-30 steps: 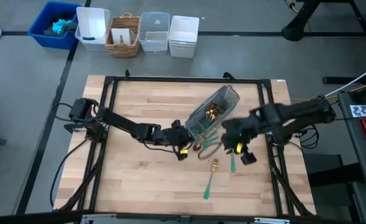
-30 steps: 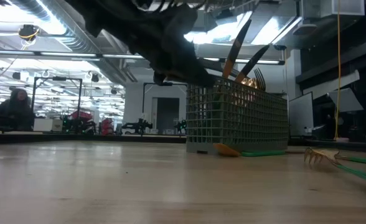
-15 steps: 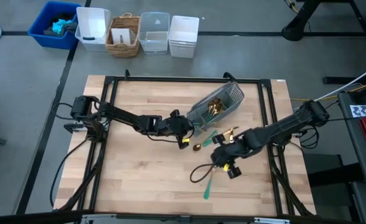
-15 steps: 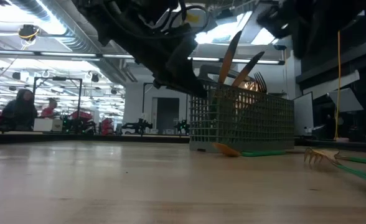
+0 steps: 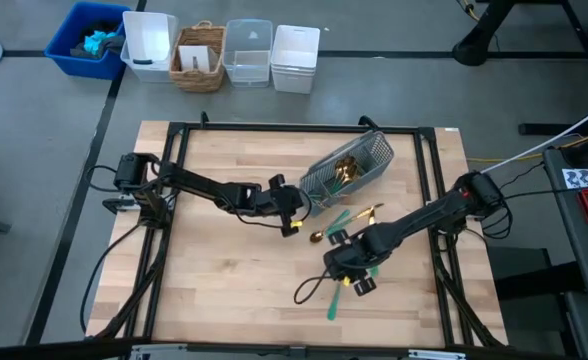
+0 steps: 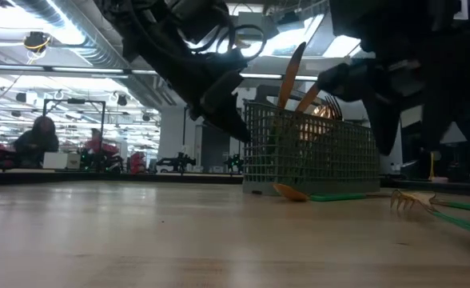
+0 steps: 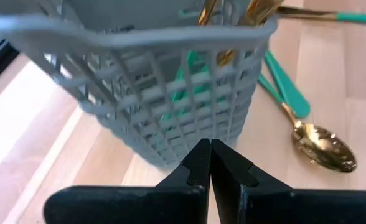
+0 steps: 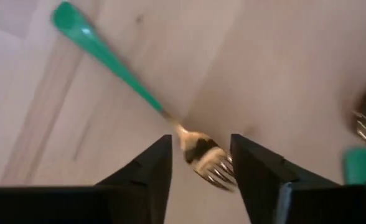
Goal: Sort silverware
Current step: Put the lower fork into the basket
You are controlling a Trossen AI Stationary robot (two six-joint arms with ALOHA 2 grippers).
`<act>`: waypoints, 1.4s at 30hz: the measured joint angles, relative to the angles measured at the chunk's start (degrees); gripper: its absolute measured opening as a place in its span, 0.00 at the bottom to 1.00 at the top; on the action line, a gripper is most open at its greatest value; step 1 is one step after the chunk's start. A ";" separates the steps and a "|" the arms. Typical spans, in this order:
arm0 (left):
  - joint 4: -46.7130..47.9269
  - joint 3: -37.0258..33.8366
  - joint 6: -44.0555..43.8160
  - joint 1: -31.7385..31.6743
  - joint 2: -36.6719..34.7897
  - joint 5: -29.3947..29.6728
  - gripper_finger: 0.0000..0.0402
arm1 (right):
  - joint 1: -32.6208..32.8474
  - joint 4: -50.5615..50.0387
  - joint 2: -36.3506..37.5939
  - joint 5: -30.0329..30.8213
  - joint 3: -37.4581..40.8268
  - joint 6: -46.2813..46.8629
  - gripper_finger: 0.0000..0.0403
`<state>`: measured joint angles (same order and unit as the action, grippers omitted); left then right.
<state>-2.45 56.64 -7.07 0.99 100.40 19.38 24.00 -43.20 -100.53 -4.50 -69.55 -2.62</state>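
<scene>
Overhead, a grey wire-mesh caddy (image 5: 346, 172) lies tilted on the wooden table (image 5: 214, 270), holding several gold-headed, teal-handled pieces of silverware (image 5: 343, 172). The left gripper (image 5: 296, 209) sits at the caddy's lower end with its fingers (image 7: 198, 163) pressed together, their tips just at the mesh wall (image 7: 170, 112); whether they pinch a wire cannot be told. A gold spoon (image 7: 320, 146) with a teal handle lies on the wood just beside the caddy. The right gripper (image 5: 346, 270) hovers over a loose fork (image 8: 198, 152) nearer the table's front edge, fingers (image 8: 155, 171) spread apart on either side of the fork's gold head, not holding it. The fork's teal handle (image 8: 105, 53) points away from the gripper.
</scene>
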 joint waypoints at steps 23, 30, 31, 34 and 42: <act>3.83 0.00 1.11 0.11 0.00 -0.09 0.01 | 0.03 -2.31 -7.47 -2.12 -0.01 -12.27 0.48; 3.90 0.00 1.11 0.11 0.00 -0.09 0.01 | 0.01 -3.50 -7.85 -1.03 -0.03 -11.72 0.33; 4.06 0.00 1.11 0.11 0.00 -0.09 0.01 | 0.01 -3.43 -7.90 -0.62 -0.07 -11.39 0.31; 4.82 0.00 1.11 0.11 0.00 -0.09 0.01 | -0.02 -3.46 -7.93 -0.43 -0.12 -10.49 0.27; 5.34 0.00 1.09 0.13 -0.02 -0.09 0.01 | -0.04 -3.63 -7.97 -0.71 -0.12 -9.50 0.30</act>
<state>2.90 56.64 -5.98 1.13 100.38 19.29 23.97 -46.82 -108.51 -5.20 -69.67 -12.12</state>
